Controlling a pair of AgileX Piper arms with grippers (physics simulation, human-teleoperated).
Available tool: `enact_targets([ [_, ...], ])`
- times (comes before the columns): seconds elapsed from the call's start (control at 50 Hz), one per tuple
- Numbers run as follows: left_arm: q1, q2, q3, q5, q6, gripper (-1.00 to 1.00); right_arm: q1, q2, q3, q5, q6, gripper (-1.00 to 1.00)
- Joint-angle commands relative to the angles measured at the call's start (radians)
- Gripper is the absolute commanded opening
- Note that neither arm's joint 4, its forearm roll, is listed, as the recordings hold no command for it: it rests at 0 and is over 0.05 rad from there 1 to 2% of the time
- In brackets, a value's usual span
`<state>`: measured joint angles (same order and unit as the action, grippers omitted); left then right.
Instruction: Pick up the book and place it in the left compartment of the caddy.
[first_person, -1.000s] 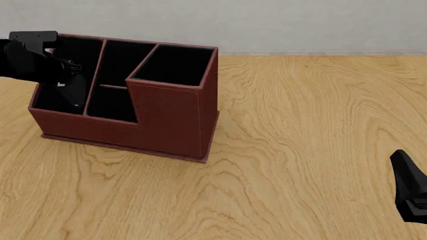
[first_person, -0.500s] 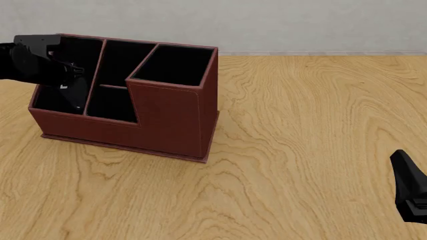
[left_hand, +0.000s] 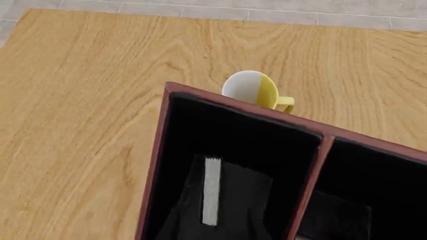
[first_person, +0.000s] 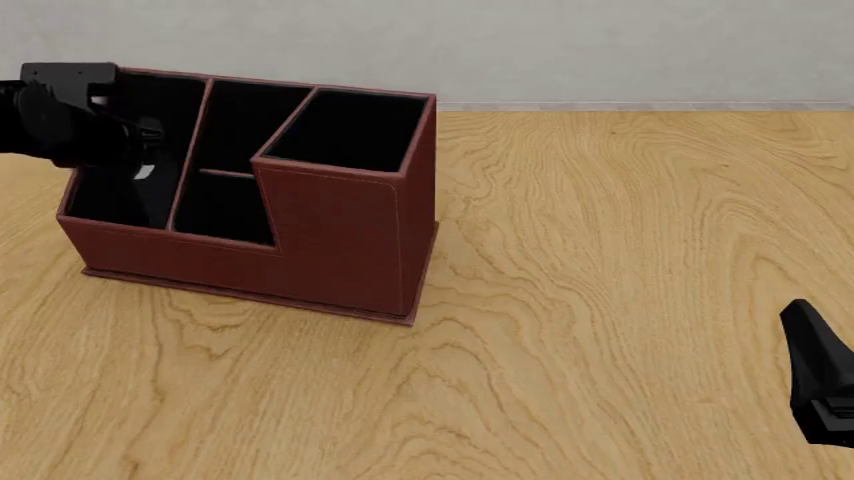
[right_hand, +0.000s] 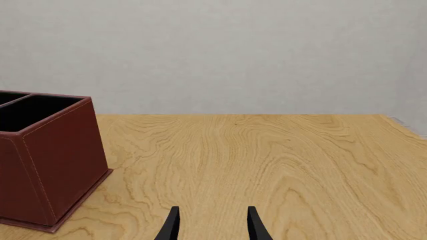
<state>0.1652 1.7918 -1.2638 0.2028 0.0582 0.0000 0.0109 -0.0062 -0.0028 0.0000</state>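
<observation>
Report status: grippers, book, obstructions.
Left gripper over the left compartment, jaw state unclear. Right gripper open, empty. Book inside the compartment. Nothing blocking.

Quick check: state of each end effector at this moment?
Left end effector: inside the left compartment with the book; open or closed cannot be told.
Right end effector: open, holding nothing.

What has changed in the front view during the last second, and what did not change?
The left arm dipped slightly toward the left compartment half a second ago and has now risen back. Whether it let go of the book, which lies inside that compartment, cannot be told. The caddy and the right gripper stayed where they were.
</observation>
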Motion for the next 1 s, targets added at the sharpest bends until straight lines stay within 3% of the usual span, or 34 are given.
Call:
enact_targets([
  [0.02, 0.009, -0.013, -0.007, 0.002, 0.005, 1.0, 0.0, -0.002, 0.002, 0.0, 0.0, 1.0],
  [0.42, 0.004, -0.041, 0.006, 0.012, -0.003, 1.0, 0.0, -0.002, 0.002, 0.0, 0.0, 1.0],
  [0.6, -0.004, -0.13, 0.038, 0.048, -0.014, 1.0, 0.0, -0.002, 0.002, 0.0, 0.0, 1.0],
  [1.0, -0.019, -0.452, 0.246, 0.1, -0.06, 1.0, 0.0, -0.002, 0.002, 0.0, 0.0, 1.0],
])
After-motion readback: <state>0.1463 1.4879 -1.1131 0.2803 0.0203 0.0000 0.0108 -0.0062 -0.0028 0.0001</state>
